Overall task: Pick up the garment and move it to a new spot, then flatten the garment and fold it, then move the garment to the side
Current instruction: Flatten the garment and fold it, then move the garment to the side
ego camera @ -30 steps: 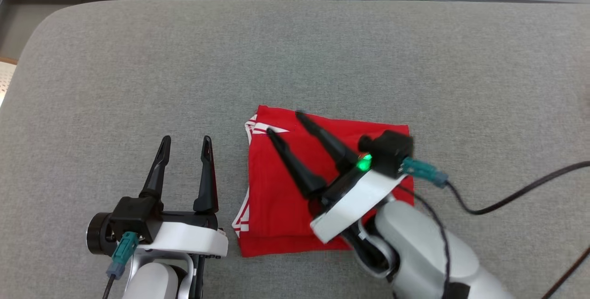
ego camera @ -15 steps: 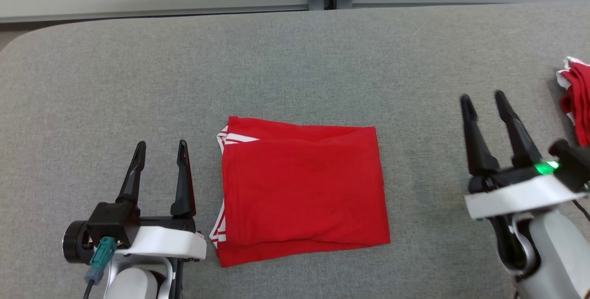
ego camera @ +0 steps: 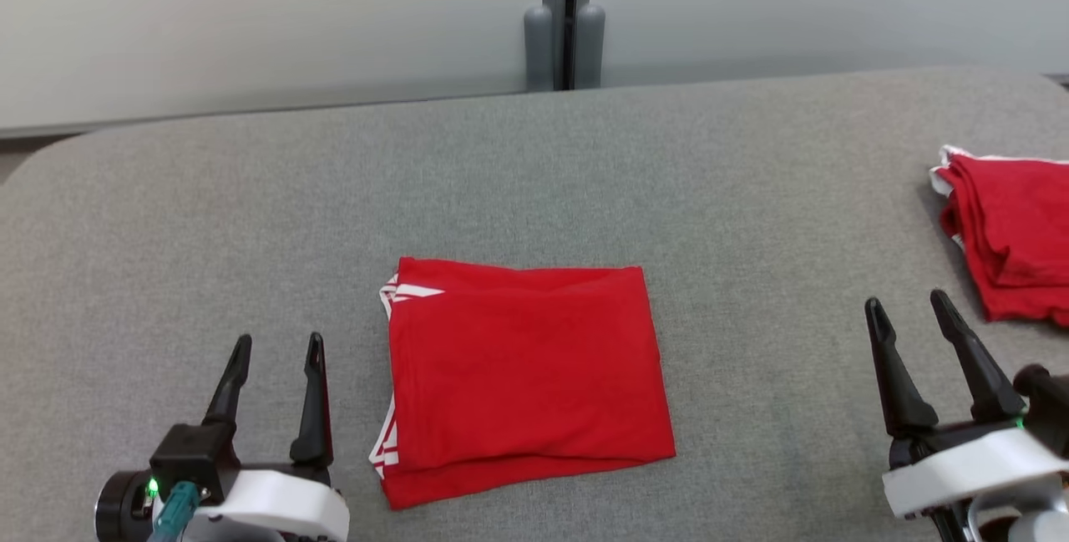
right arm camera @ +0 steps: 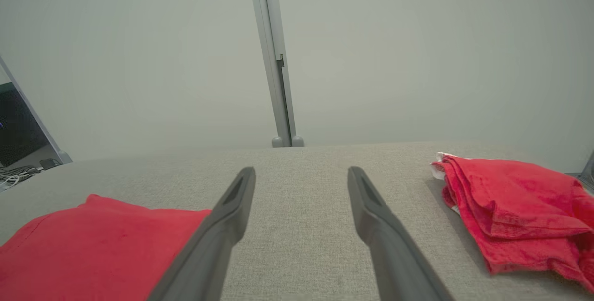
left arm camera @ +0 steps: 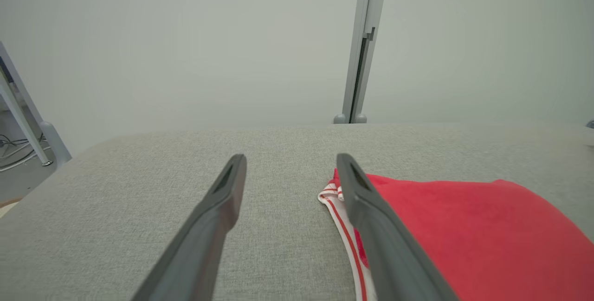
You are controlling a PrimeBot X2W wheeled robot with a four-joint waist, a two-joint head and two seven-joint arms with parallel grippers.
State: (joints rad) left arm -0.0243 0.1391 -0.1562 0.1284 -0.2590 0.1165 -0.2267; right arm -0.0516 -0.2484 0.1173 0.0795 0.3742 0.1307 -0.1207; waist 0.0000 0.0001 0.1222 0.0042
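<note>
The garment [ego camera: 526, 375] is red with white trim and lies folded into a neat rectangle on the grey table [ego camera: 250, 208], in front of me at the centre. My left gripper [ego camera: 278, 346] stands open just left of its left edge, nothing between the fingers. In the left wrist view the garment [left arm camera: 464, 236] lies to the right of the open left gripper [left arm camera: 290, 162]. Well right of the garment, my right gripper [ego camera: 906, 304] is open and empty too. In the right wrist view the garment [right arm camera: 93, 240] sits at the lower left of the right gripper [right arm camera: 301, 173].
A second red cloth [ego camera: 1010, 233], loosely folded, lies at the table's right edge; it shows as the red cloth [right arm camera: 515, 208] in the right wrist view. A pale wall with a grey post [ego camera: 566, 16] stands behind the table.
My right gripper has swung from over the folded garment away to the right. The head camera has tilted up and shifted, bringing the second red cloth and more of the wall into view.
</note>
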